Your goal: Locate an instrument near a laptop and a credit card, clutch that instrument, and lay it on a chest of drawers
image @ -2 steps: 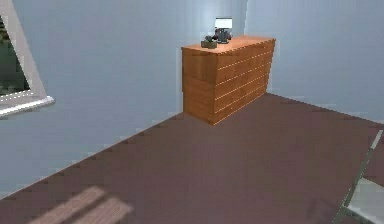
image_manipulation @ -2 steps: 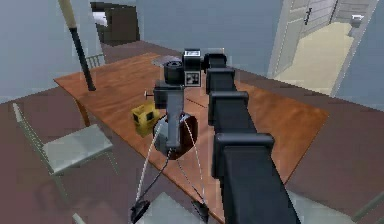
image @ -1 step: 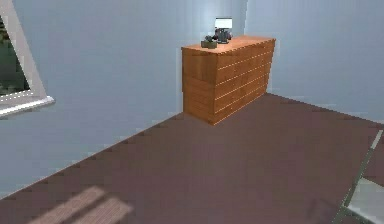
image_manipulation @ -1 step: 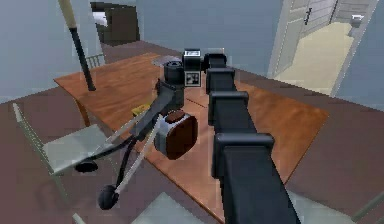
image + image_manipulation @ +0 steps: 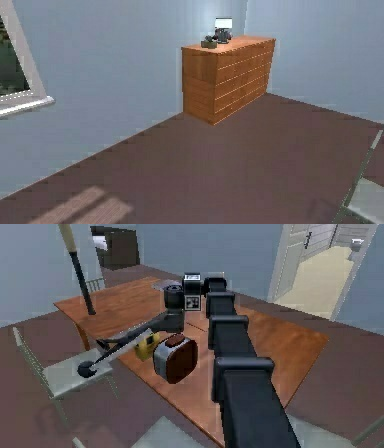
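Observation:
An orange wooden chest of drawers (image 5: 228,78) stands against the far wall in the forward view, with a dark object (image 5: 212,41) and a small white thing (image 5: 224,24) on its top. In the arm side view the dark arm (image 5: 245,374) reaches out over a brown wooden table (image 5: 285,339). The gripper (image 5: 105,350) points left and down past the table's edge, toward a chair's grey seat (image 5: 70,374). A small yellow thing (image 5: 146,344) and a rounded dark-red object with a pale rim (image 5: 176,360) sit close by. I cannot tell whether the gripper holds anything.
A dark bat with a pale top (image 5: 74,264) stands upright at the table's far left. An open doorway (image 5: 320,264) shows at the upper right, dark furniture (image 5: 115,244) at the back. A window (image 5: 15,70) is on the forward view's left wall, with dark brown floor (image 5: 230,160) before the chest.

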